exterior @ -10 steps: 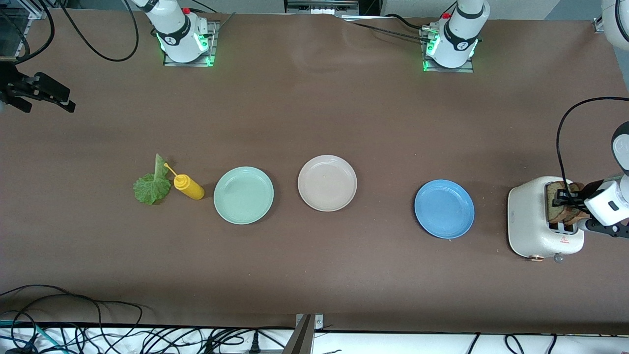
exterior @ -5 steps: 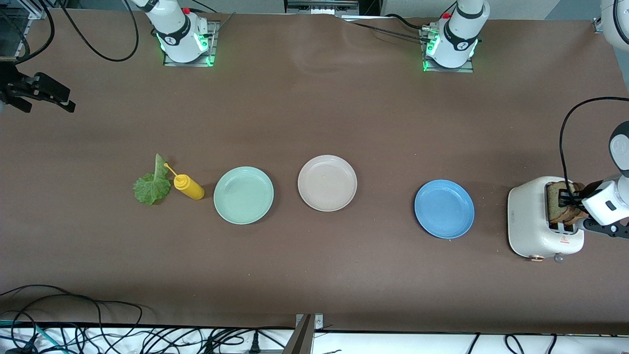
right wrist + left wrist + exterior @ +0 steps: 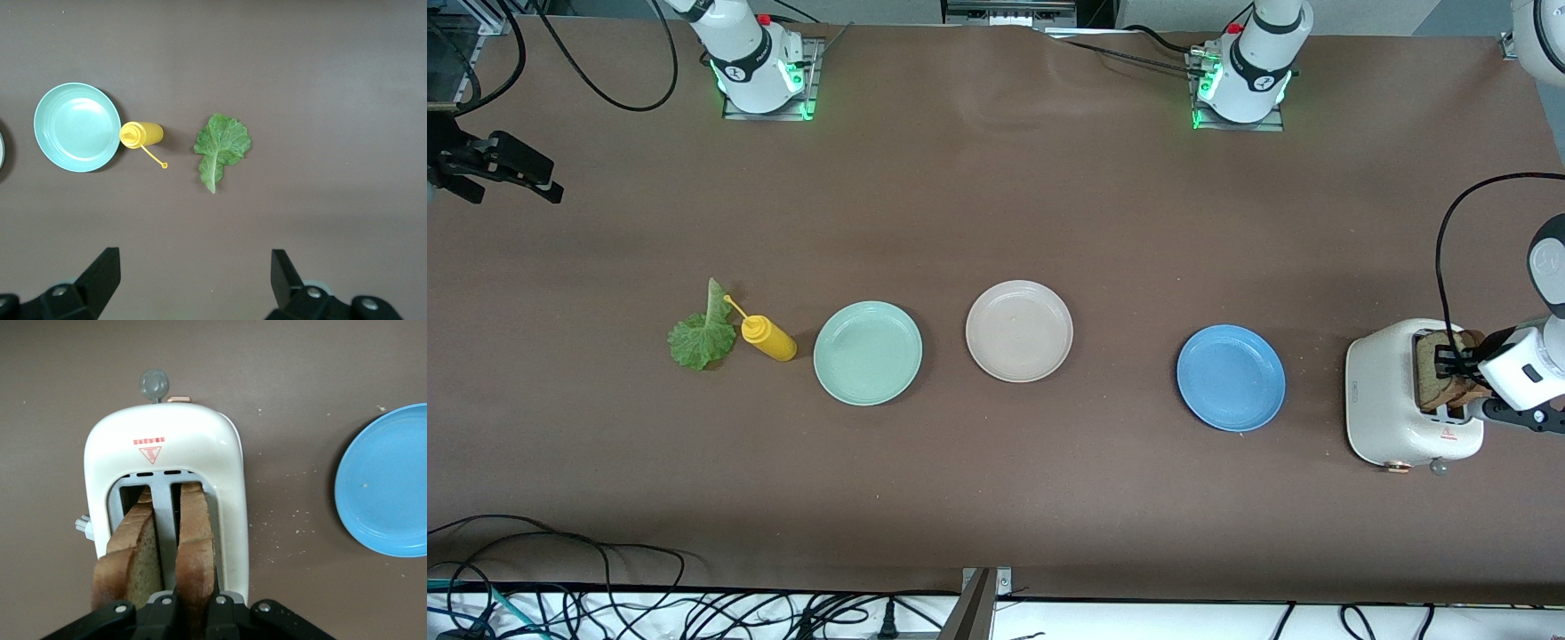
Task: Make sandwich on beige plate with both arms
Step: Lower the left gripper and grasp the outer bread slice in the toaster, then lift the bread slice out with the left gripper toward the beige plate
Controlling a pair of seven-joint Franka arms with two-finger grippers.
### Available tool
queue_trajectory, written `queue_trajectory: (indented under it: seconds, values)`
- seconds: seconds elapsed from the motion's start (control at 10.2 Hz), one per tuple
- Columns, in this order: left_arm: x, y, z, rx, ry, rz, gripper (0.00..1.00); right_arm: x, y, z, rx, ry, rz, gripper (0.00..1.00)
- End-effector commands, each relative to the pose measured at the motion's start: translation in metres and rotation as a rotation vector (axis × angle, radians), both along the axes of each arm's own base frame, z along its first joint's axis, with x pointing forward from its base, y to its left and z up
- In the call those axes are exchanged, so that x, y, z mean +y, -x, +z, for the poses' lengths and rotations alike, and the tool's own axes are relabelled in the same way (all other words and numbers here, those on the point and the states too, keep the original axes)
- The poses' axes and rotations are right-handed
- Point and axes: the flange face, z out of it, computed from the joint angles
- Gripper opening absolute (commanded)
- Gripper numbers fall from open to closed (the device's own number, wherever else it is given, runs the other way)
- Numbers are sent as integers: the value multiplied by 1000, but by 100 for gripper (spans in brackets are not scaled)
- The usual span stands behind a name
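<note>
**K:** Two slices of speckled brown-crusted bread stand upright in the slots of the white plastic toaster [image 3: 1392, 400] at the left arm's end of the table. Left gripper [image 3: 189, 608] is pinched shut on the one slice of bread [image 3: 195, 550]; the second slice [image 3: 130, 553] sits free in the neighbouring slot, just beside it.

**M:** Right side?

**K:** Right gripper [image 3: 193, 277] hangs over bare brown table at the right arm's end, fingers spread wide, nothing in them. I'd call it waiting. Crinkled green lettuce leaf [image 3: 701, 336] lies flat on the table, a little apart from the yellow squeeze bottle [image 3: 768, 338], which stands upright beside the mint-green plate [image 3: 868, 353].

**M:** Target plate?

**K:** Round pale beige plate [image 3: 1019, 331] is mid-table, bare, between the mint-green plate and the round blue plate [image 3: 1231, 378]. Nothing stacked anywhere yet.

**M:** So step one.

**K:** My read: grasp on the first slice is made, extraction not yet done. Sandwich itself doesn't exist yet.

**M:** Next move?

**K:** Probably a straight pull up out of the slot, no twist, or the crust drags on the slot wall and may tip the toaster. Then carry it over the blue plate to the beige one and lay it flat. The slice is held on edge, so the wrist has to rotate before release.

**M:** Risk?

**K:** Soft bread could tear under the pinch. Lettuce pickup looks awkward too, thin and flat on the table.
</note>
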Motion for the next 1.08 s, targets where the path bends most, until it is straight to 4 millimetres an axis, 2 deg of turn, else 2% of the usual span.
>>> queue_trajectory:
  seconds: [0.0, 0.3, 0.59, 0.69, 0.79, 0.98]
  values:
    - [-17, -3, 34, -1, -28, -2, 0, -2, 3, 9, -5, -15, -12, 100]
    - [-30, -4, 62, 1, -33, 8, 0, -2, 3, 9, -5, -15, -13, 100]
    - [-60, 2, 81, 25, -33, 52, 0, -2, 3, 9, -5, -15, -13, 100]
    - [-70, 4, 84, 39, -26, 71, 0, -2, 3, 9, -5, -15, -13, 100]
    - [-91, 6, 86, 46, 26, 112, 0, -2, 3, 9, -5, -15, -13, 100]
    - [-123, 8, 75, 76, 144, 148, 0, -2, 3, 9, -5, -15, -12, 100]
